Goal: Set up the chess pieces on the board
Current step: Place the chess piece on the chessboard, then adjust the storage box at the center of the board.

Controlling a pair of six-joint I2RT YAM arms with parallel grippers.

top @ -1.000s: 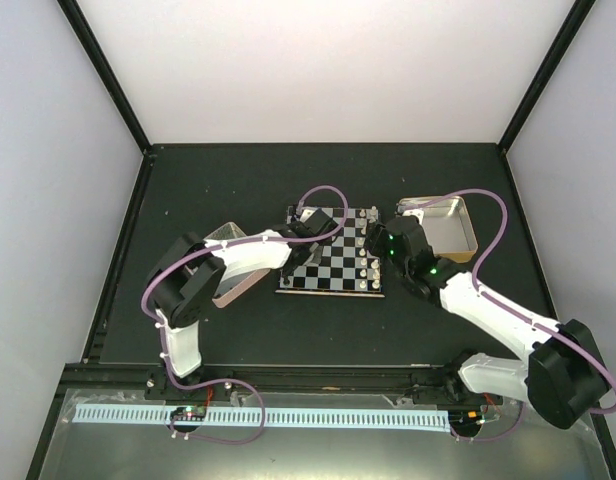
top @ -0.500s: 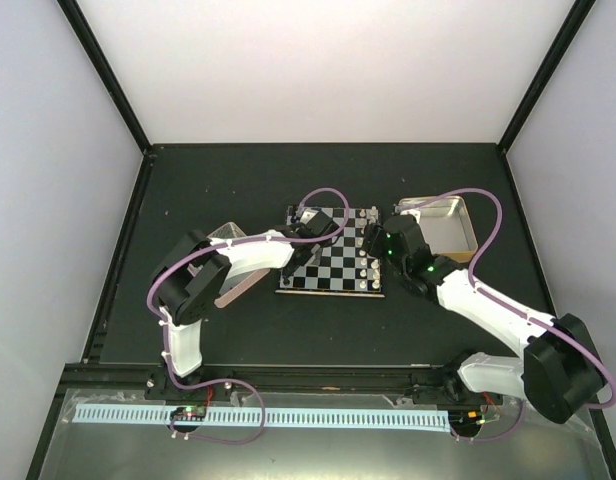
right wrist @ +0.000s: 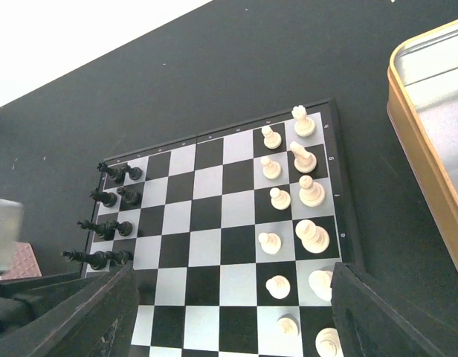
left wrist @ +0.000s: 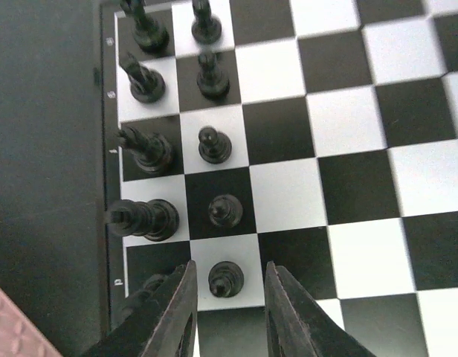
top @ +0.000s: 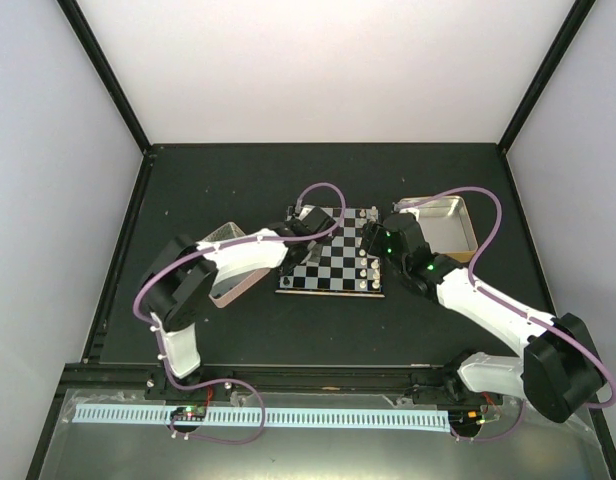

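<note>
Dark matte table (top: 238, 180), with the chessboard (top: 333, 262) at its middle.
My left gripper (left wrist: 229, 291) stands slightly spread around a black pawn (left wrist: 225, 279) near the board's left edge, touching neither side. The right gripper (right wrist: 236, 286) hangs wide apart over the board. The black chess pieces (left wrist: 143, 152) line the board's left two files. They look light, glossy and tippy, so I'd pinch gently below the head.
</note>
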